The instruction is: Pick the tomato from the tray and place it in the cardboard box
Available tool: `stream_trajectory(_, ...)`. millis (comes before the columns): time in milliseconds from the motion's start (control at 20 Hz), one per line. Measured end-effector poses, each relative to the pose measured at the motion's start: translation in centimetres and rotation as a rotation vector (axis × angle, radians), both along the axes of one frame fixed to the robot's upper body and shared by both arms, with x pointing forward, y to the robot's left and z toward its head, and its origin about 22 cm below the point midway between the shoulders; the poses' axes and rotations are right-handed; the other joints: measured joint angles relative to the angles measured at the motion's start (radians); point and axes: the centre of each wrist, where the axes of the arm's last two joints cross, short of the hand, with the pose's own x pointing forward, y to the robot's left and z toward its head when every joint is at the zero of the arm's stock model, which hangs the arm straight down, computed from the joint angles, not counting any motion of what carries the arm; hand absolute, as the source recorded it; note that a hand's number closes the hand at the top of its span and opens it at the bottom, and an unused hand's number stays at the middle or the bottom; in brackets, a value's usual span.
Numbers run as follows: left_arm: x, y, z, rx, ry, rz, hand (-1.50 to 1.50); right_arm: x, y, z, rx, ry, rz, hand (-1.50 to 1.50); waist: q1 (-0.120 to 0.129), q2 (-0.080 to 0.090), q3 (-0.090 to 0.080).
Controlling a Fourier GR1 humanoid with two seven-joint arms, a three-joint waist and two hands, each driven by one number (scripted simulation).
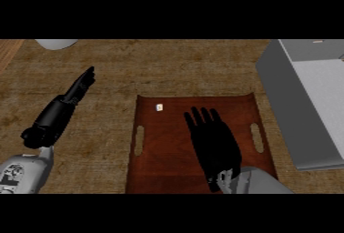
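The left hand [75, 90] shows at 9 o'clock of the view, its fingers straight and pressed together, pointing toward 1 o'clock. It is open, holds nothing and lies well apart from the tray, so it has no part in this step. At 11 o'clock a pale rounded object [57, 43] sits at the far edge of the counter [168, 63], cut off by the view.

The reddish-brown tray [161, 157] lies at the centre, with a handle slot on each long side. A small pale tag-like thing [159, 107] rests near its 11 o'clock corner. No tomato is visible anywhere. If it is on the tray, it is probably hidden under the right hand.

The right hand [214, 143] lies flat over the right half of the tray, fingers straight, slightly spread and aimed at 12 o'clock. Nothing is pinched or enclosed.

I judge the step in hand to be the grasp. To do it well, the hand should settle with the tomato between thumb and fingers, curl round it fully, and lift straight up before moving sideways.

The box [282, 113], which looks grey rather than cardboard-coloured, stands at 3 o'clock just beside the tray. The carry toward 3 o'clock must rise above its near wall, and the tomato should be released low inside.
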Motion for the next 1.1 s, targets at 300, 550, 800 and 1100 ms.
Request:
stream_trajectory(300,-0.2,0.0,0.0,-0.005,-0.006,-0.007,0.0,0.4,-0.5,-1.5,-0.005,0.023,-0.005,-1.5,0.0,0.0,0.0)
stream_trajectory(550,-0.1,-0.2,-0.1,-0.008,-0.008,-0.004,0.0,0.9,-0.7,-2.6,-0.01,0.047,-0.017,-1.5,-0.001,0.0,0.0)
stream_trajectory(800,-0.5,-0.4,0.4,-0.01,-0.007,0.001,0.0,1.5,-1.3,-3.3,-0.049,0.037,-0.051,-1.5,0.0,0.0,0.0)
stream_trajectory(1100,-0.4,-0.8,0.1,-0.004,0.005,0.0,0.0,2.4,-2.6,-5.3,-0.042,0.057,-0.065,-1.5,-0.001,0.0,0.0)
